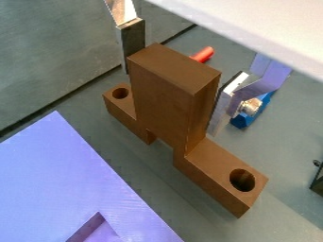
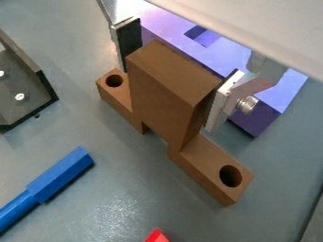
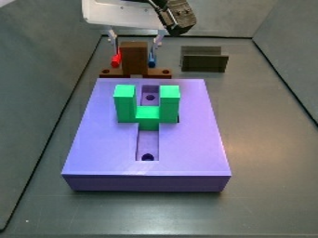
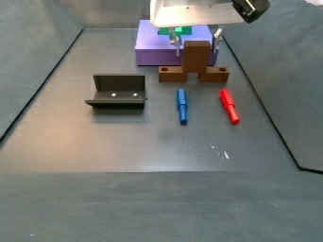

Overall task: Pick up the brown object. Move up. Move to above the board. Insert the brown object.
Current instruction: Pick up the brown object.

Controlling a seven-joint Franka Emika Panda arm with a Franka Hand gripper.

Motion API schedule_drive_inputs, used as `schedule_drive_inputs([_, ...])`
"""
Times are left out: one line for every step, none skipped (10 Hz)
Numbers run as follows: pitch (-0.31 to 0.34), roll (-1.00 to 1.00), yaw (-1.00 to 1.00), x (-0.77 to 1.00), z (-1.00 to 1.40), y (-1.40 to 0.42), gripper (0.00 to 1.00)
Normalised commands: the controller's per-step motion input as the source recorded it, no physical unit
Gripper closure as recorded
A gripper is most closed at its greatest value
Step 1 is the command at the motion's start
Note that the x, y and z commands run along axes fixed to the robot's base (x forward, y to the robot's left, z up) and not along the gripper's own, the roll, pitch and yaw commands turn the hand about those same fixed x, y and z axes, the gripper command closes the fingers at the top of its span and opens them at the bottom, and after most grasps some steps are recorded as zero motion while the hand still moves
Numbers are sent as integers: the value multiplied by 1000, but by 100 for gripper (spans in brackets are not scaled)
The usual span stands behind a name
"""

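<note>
Your two-finger silver gripper [image 2: 168,74] sits with its plates open around the raised middle of the brown wooden block with round holes [image 2: 171,118], on the floor at the big purple board's [image 3: 187,139] 12 o'clock in a side view, so lifting tilted could snag or drop it.

End effector [image 3: 132,58] straddles brown object [image 3: 130,56] behind board [image 3: 149,130].
</note>
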Motion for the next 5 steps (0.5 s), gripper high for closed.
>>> schedule_drive_inputs([79,26,-149,0,0,0,0])
schedule_drive_inputs([-81,110,0,-189,0,-214,0])
schedule_drive_inputs([-21,-50,0,-14,0,31,0])
schedule_drive_inputs([-64,-111,0,-11,0,69,0])
schedule_drive_inputs([-99,-206,0,-17,29,200,0])
